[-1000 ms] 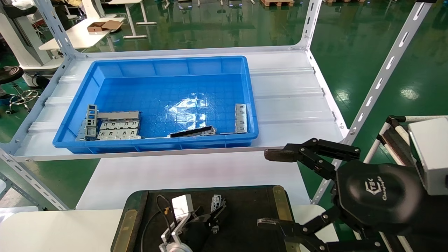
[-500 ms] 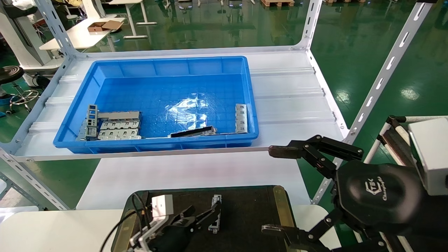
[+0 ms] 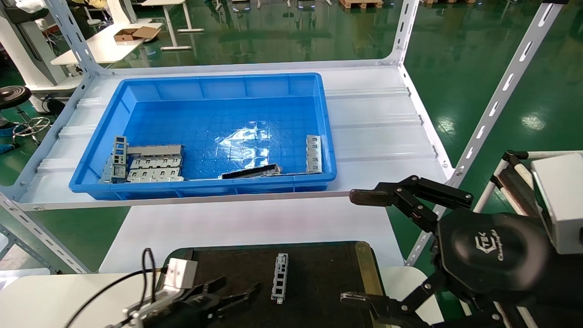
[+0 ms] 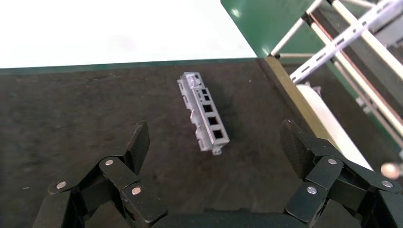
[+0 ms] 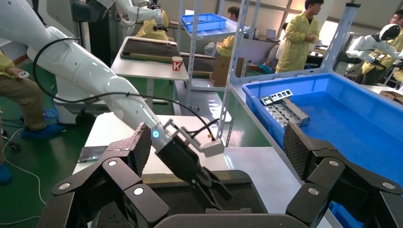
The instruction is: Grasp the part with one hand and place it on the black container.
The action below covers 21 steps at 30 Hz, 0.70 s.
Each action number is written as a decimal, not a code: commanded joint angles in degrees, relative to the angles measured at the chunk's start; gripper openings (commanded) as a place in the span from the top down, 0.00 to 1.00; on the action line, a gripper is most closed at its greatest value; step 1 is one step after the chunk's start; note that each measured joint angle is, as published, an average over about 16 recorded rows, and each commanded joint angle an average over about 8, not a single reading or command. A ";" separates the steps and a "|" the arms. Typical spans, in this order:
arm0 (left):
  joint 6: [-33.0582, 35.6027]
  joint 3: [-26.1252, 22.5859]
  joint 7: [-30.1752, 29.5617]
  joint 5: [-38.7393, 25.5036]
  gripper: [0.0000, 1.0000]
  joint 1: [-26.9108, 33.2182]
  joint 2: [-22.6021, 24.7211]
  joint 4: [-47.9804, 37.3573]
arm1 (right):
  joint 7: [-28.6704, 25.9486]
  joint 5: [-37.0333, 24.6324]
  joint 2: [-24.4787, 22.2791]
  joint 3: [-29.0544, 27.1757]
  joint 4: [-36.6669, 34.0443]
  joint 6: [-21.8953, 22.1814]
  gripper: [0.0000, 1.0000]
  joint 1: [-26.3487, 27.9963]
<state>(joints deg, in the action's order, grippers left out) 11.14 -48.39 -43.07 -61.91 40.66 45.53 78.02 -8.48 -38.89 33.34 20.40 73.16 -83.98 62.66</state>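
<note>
The part (image 3: 279,277), a slim silver-grey strip with rectangular cutouts, lies flat on the black container (image 3: 319,273) near its middle. It also shows in the left wrist view (image 4: 205,112). My left gripper (image 3: 237,293) is open and empty, low over the container's near left side, apart from the part. In its own wrist view the left gripper (image 4: 215,142) has its jaws wide, with the part just beyond them. My right gripper (image 3: 360,248) is open and empty at the right, off the container's right edge.
A deep blue bin (image 3: 209,82) stands on the white shelf (image 3: 378,132) behind, holding stacked grey plates (image 3: 145,164), a dark bar (image 3: 250,172) and another strip (image 3: 313,153). Shelf posts (image 3: 496,100) rise at the right.
My left gripper has let go of the part, opened and drawn back to the left and toward me. The part now lies free on the black container. The right arm has barely moved.
</note>
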 commanded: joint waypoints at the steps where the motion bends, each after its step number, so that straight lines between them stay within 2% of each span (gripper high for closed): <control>1: 3.40 2.48 1.78 0.50 0.00 -0.72 -1.28 -0.02 | 0.00 0.00 0.00 0.00 0.00 0.00 0.00 0.00; 12: 16.51 16.57 22.08 7.87 0.00 -6.81 -3.05 -1.47 | 0.01 0.01 0.00 0.01 0.00 0.00 0.00 0.00; 21: 25.10 20.84 32.77 9.36 0.00 -6.63 -4.03 -3.96 | 0.01 0.01 -0.01 0.02 0.00 0.01 0.00 0.01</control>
<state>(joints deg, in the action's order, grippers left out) 34.73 -28.11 -11.93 -52.69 33.81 41.73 74.52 -8.47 -38.88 33.33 20.42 73.16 -83.98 62.67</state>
